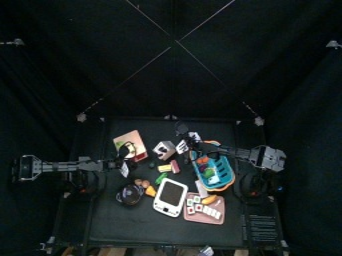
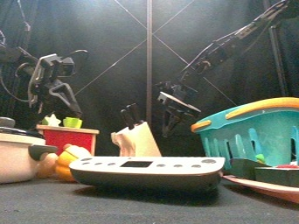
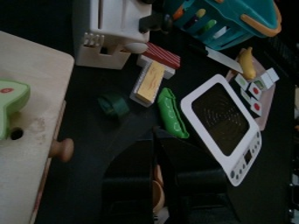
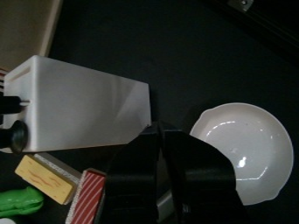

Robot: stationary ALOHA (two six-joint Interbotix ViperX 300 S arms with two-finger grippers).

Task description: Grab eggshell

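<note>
Just past the tips of the right hand [image 4: 176, 144], in the right wrist view, lies the eggshell [image 4: 246, 153], a white half shell with its hollow turned up to the camera, sitting at the centre right of that frame on the dark table [image 4: 176, 52]. Its broken rim touches or very nearly touches one jaw, while the other jaw stands toward the white block [image 4: 82, 105] at centre left, so the shell lies to one side of the hand and not between the jaws. The jaws look close together, but they are dark against dark and I cannot tell for sure whether they are parted. From above, the right hand [image 1: 198, 147] reaches in over the clutter at the middle of the frame, beside the teal basket [image 1: 218, 172], and I cannot pick out the shell there. The left hand [image 1: 83, 165] hangs back at centre left, well apart from all this; its wrist view shows its jaws at the bottom centre. The right arm is plainly the nearer one. To my eye the coming move turns on shifting sideways toward the shell so that its thin wall falls between the jaws.
</note>
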